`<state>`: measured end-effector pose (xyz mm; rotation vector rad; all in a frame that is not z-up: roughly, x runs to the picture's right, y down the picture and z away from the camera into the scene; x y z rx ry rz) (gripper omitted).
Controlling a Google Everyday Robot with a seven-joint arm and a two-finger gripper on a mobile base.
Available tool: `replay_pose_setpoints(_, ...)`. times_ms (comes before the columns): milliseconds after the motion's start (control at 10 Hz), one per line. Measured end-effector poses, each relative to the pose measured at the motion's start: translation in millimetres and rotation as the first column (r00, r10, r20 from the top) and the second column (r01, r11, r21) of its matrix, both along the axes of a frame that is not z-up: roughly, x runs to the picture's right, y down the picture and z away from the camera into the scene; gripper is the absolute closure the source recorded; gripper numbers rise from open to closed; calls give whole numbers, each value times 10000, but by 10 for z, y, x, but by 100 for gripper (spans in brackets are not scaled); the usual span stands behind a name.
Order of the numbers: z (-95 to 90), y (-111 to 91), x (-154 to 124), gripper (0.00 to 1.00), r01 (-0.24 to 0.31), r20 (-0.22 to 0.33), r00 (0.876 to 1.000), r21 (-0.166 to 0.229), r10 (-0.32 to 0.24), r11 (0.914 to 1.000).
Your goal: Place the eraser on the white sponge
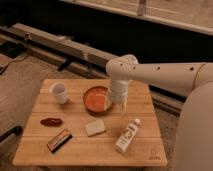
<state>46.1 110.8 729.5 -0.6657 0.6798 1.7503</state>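
Nearest the front edge of the table (80, 156) the eraser (59, 140) lies flat at the left, untouched and free to be picked from above. To its right a bottle (128, 135) lies on its side, neck pointing away; what it holds cannot be made out. Just to the right of the eraser sits the sponge (95, 127), flat and bare on top, so it is ready to take the eraser, and the two are near but apart. A dark red blob (51, 121) lies left of the sponge. Farther back stand the bowl (95, 99) and the cup (60, 92), both seemingly empty. The gripper (119, 102) hangs over the bowl's right rim, jaws spread wide with nothing in them, likely because the reach toward the eraser is not yet begun.
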Motion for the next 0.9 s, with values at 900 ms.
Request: replay_pose_setpoints(900, -72, 32, -188, 35, 825, 393, 9958, 203, -833, 9964)
